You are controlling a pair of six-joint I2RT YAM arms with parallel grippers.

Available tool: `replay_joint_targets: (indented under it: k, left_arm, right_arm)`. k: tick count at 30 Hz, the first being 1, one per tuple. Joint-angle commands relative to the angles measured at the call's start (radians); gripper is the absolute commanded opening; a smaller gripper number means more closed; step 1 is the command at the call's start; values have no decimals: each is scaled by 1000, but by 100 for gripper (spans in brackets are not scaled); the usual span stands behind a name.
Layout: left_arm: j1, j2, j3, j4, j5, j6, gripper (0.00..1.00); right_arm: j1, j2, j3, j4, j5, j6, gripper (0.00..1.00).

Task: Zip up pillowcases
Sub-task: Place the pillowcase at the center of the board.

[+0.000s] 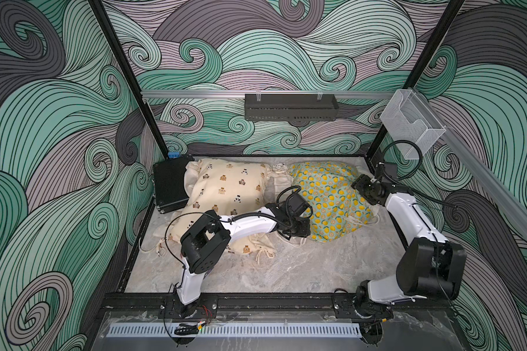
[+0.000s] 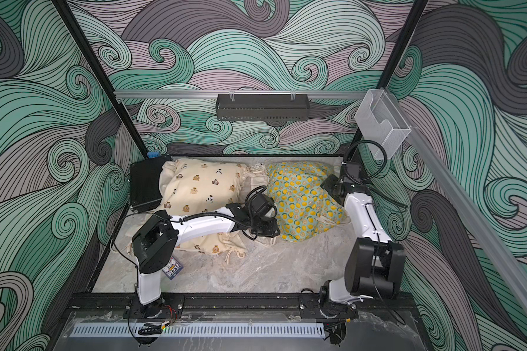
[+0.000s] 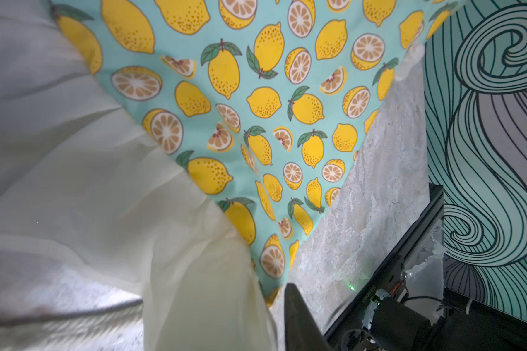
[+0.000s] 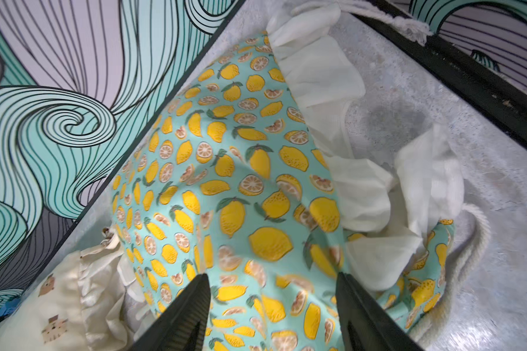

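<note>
**So, the lemon pillowcase (image 1: 332,200) has both grippers on it**

We see it lying at the back right of the marble table (image 1: 301,270). Its ruffles touch the bigger cream bear pillowcase (image 1: 222,188) to its left, and that one partly lies over a black box (image 1: 168,188). The right gripper (image 4: 273,276) hangs over the lemon print with its jaws wide and nothing pinched. The left gripper (image 1: 297,234) sits at the near left corner of the lemon pillowcase. Cream fabric (image 3: 104,212) hides one finger, so we can't tell how it's set.
</note>
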Motion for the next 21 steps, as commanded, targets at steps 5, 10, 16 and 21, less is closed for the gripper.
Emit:
replay_joint_targets:
  k: [5, 10, 16, 21]
  left_arm:
    - [3, -240, -130, -59, -112, 24, 40]
    - [14, -376, -209, -142, -282, 42, 45]
    - [59, -457, -255, -168, -385, 104, 52]
    - [89, -477, -275, -194, -444, 120, 57]
  right_arm:
    - [39, -170, -96, -102, -103, -59, 81]
    - [161, -281, -246, -131, -128, -70, 82]
    - [316, -338, -472, 35, -151, 38, 81]
    - [362, -276, -531, 140, -147, 23, 83]
